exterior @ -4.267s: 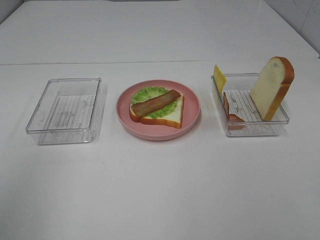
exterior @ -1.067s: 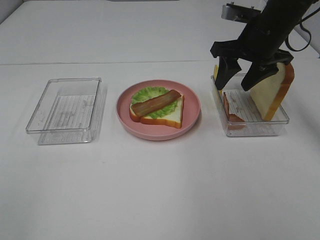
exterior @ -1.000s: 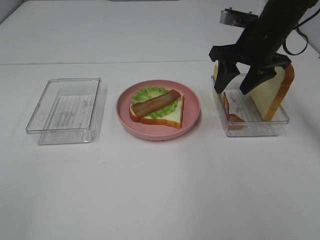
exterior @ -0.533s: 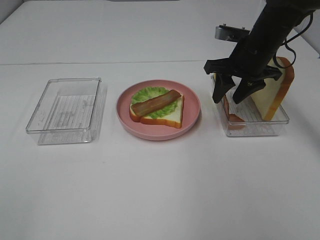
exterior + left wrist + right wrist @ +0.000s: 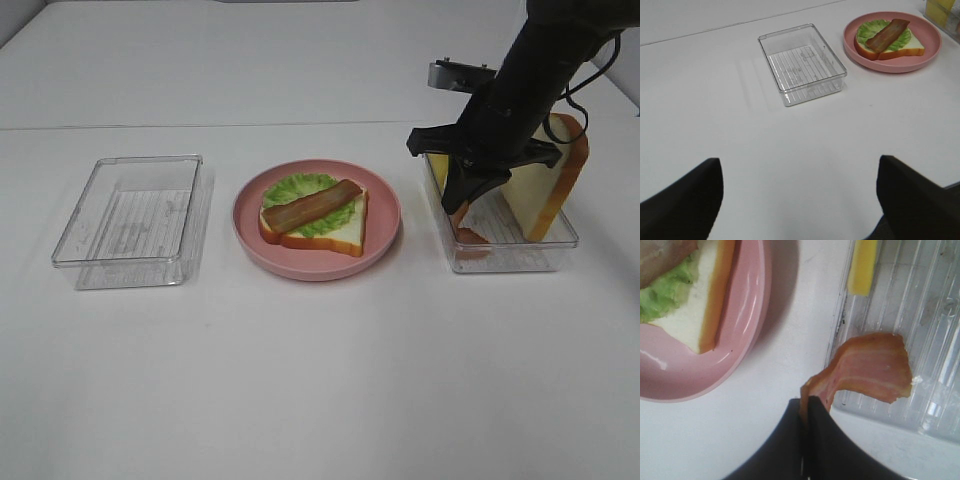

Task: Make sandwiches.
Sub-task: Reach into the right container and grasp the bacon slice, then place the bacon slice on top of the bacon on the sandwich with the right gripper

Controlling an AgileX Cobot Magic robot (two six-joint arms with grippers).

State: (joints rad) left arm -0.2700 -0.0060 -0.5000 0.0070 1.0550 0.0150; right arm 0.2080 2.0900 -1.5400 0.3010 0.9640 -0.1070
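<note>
right gripper (image 5: pixel 805 407) pinched shut on ham (image 5: pixel 875 370) edge, in tray (image 5: pixel 510 260) right of pink plate (image 5: pixel 388 232) | left gripper (image 5: pixel 799 165) spread, empty | risk: thin edge grip, ham may slip or snag tray wall

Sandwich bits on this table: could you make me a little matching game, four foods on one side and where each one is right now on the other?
1. bacon strip
2. ham
3. cheese square
4. loose bread slice

A. leaning upright in the right-hand tray
B. pinched by the right gripper
C. lying across the lettuce on the pink plate
D. yellow, at that tray's far corner

Pairs: 1-C, 2-B, 3-D, 4-A
</note>
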